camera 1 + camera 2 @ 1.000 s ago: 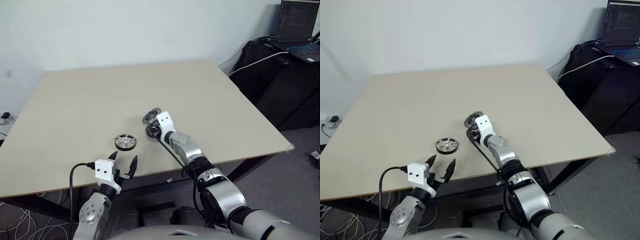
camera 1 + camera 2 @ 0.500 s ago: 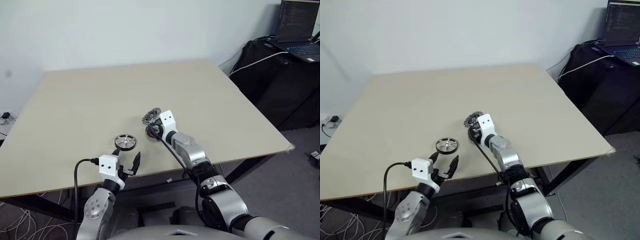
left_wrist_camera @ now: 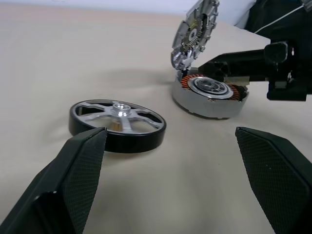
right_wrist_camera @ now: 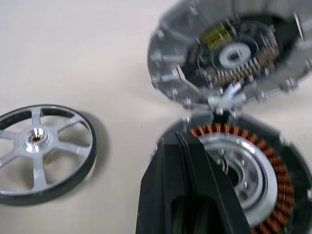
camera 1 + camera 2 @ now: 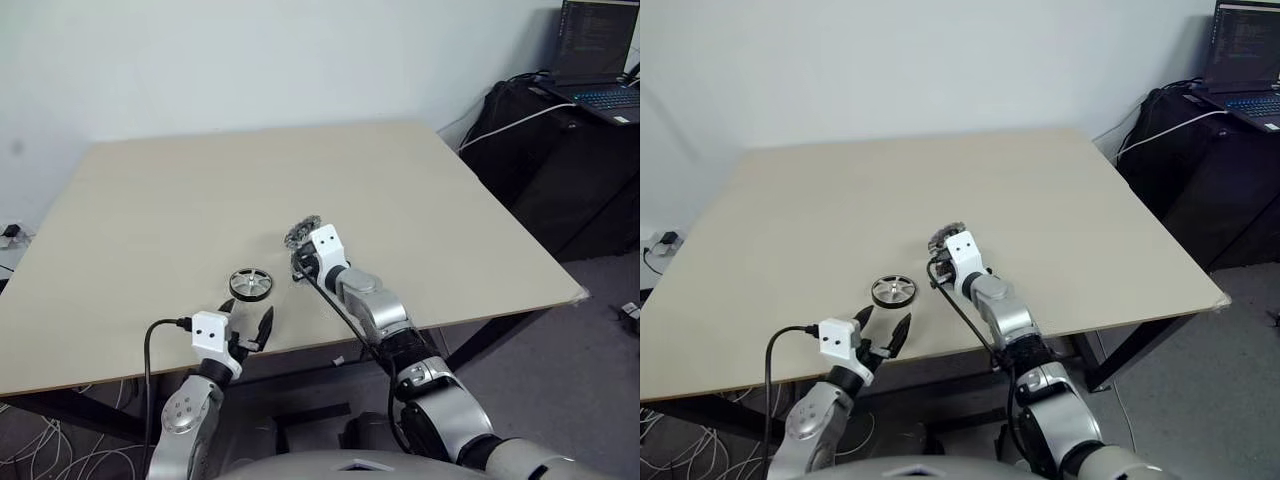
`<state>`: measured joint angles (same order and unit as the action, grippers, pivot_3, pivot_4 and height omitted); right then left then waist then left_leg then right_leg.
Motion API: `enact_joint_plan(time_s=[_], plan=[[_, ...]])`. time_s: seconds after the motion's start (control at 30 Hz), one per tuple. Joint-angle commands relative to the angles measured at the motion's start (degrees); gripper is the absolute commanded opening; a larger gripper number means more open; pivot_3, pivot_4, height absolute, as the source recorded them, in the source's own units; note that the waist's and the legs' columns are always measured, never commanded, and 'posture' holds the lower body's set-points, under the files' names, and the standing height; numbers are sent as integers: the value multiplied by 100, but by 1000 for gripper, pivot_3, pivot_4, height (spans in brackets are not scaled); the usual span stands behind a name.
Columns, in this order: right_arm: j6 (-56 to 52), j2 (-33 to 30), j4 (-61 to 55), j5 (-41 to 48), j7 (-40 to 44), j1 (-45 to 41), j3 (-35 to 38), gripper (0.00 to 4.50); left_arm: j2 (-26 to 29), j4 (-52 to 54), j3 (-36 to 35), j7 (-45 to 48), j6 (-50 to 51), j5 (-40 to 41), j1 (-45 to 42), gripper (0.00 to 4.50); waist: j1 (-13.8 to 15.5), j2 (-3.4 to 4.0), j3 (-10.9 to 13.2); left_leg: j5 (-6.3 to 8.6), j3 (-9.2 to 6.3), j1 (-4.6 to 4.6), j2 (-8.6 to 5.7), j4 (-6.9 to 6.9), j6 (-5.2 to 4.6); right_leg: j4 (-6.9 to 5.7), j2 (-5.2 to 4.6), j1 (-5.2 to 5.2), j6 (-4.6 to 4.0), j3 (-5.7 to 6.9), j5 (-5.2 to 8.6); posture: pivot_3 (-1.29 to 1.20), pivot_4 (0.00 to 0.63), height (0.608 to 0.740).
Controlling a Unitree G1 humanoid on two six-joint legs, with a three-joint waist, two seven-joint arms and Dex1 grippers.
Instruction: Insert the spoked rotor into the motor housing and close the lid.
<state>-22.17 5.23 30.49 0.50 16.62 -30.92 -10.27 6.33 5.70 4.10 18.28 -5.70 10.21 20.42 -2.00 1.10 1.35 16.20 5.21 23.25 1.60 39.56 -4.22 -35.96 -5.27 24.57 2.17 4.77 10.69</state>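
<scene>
Two black fingers of the left gripper [image 5: 250, 325] stand wide apart, near the wheel [image 3: 117, 126] flat on the table [image 5: 150, 200]. Better grip its rim evenly. Beyond, the right gripper [image 4: 187, 146] is pinched together over the copper-wound housing [image 3: 210, 95]; its lid [image 3: 195, 31] stands tilted behind.

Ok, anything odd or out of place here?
Nothing damaged. The lid stands propped open above the motor housing, and the spoked rotor lies flat on the table beside it, not yet inserted.
</scene>
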Motion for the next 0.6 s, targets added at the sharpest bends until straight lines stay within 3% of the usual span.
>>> enact_joint_plan(time_s=[0.03,0.6], plan=[[-13,109,59,-58,-36,-314,-53,12,-58,197,31,9,-119,33,-9,4500,-1,0,0,0,0,0,0,0,0,0,0,0,0,0,0,0,0,740],[56,144,1085,-119,-376,-795,159,12,-256,1101,602,-454,158,-319,508,4500,-4,-1,3,3,0,3,0,-5,5,3,-1,3,-1,1,0,0,0,740]])
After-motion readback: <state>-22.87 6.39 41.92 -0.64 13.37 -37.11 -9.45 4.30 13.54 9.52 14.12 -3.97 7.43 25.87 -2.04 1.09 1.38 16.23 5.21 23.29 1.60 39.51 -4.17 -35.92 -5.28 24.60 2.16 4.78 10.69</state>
